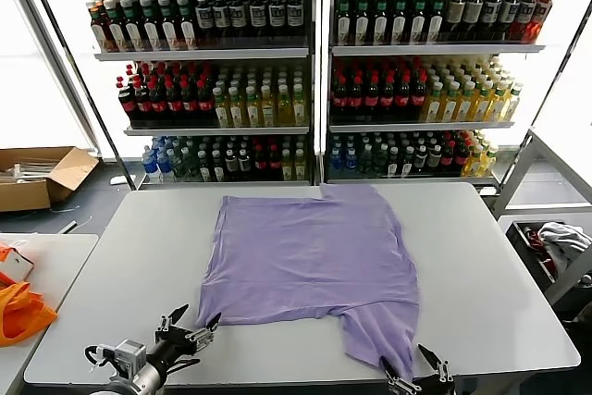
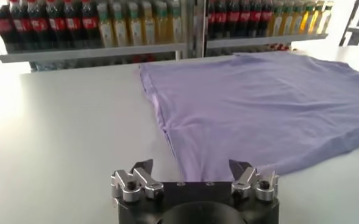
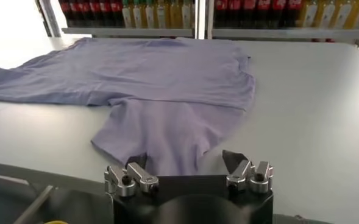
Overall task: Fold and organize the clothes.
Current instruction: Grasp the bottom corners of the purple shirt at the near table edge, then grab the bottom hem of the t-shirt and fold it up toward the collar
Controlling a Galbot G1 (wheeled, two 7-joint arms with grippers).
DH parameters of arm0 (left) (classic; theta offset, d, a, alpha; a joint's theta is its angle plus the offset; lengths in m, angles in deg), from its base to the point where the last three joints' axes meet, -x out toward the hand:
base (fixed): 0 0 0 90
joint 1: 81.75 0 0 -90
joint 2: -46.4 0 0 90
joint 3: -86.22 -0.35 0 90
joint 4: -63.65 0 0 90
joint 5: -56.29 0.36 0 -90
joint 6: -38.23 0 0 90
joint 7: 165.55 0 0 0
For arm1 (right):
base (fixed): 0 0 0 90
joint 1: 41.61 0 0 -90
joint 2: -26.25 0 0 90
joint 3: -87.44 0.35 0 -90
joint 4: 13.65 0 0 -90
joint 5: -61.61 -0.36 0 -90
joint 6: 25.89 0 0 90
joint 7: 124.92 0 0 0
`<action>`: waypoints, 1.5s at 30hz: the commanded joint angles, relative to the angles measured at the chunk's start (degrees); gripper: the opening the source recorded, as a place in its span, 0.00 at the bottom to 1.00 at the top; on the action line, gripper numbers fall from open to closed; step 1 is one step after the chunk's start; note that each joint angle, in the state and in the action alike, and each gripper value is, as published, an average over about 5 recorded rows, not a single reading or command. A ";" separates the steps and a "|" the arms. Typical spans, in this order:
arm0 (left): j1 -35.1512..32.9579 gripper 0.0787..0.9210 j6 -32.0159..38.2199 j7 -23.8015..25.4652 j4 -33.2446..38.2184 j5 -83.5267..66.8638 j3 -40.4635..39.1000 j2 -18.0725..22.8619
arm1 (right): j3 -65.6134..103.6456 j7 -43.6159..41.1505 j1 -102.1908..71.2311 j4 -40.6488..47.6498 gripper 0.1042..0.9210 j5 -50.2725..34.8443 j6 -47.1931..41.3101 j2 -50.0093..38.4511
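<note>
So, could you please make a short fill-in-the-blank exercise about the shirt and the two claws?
1. The lavender T-shirt lies spread on the ____ table.
2. The left claw is ____, holding nothing.
3. The right claw is at the table's ____ edge.
4. The shelves behind hold ____.

Missing words: white; open; near; bottles

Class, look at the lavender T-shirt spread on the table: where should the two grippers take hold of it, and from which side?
Probably the near edge. The T-shirt lies flat, with its near corner before the open left gripper and a sleeve flap before the open right gripper. Come low from the robot's side and pinch those thin edges.
</note>
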 commanded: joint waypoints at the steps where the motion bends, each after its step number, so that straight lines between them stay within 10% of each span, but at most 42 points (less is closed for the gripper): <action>1: 1.07 0.59 -1.69 -1.39 -1.95 0.20 -2.05 -0.61 | -0.51 0.77 -0.43 -0.05 0.56 -0.65 -0.99 -0.15; 19: -2.23 0.02 -0.62 -0.72 3.77 1.05 -0.87 -0.42 | -0.27 -3.90 1.84 -0.53 0.02 -2.14 3.65 -0.06; 45: -18.14 0.01 -9.20 -0.88 22.60 1.95 9.57 -3.24 | 10.42 -10.07 -12.18 -11.18 0.02 -15.30 12.70 -1.47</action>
